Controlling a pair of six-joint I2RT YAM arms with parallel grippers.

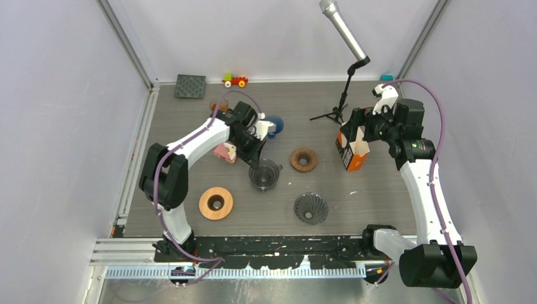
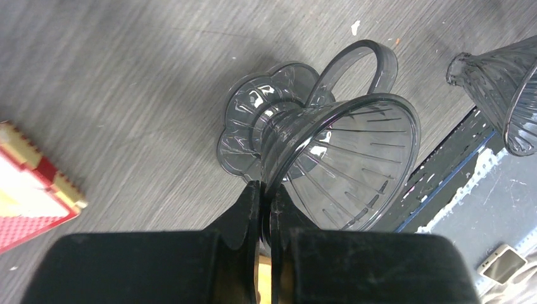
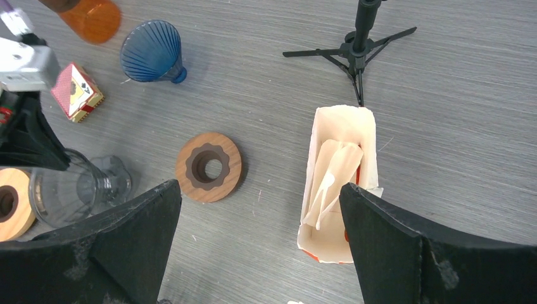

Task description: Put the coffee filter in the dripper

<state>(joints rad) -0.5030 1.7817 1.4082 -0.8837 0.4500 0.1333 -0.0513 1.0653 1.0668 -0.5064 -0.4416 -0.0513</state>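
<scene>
A: Our coffee filter [image 3: 330, 180] stands folded inside the open carton [image 3: 367, 145], well apart from the clear dripper [image 2: 345, 158].

B: Left gripper [image 2: 266, 190] is pinched on the dripper's rim, so we steady it there.

A: Right gripper [image 3: 256, 202] hangs above the carton, jaws wide apart. We should descend straight and nip one filter edge only.

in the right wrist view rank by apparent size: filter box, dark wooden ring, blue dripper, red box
1. open white cardboard box of paper filters
2. dark brown wooden ring and blue ribbed cone-shaped dripper, about alike
3. small red patterned box, though it lies farther away
</scene>
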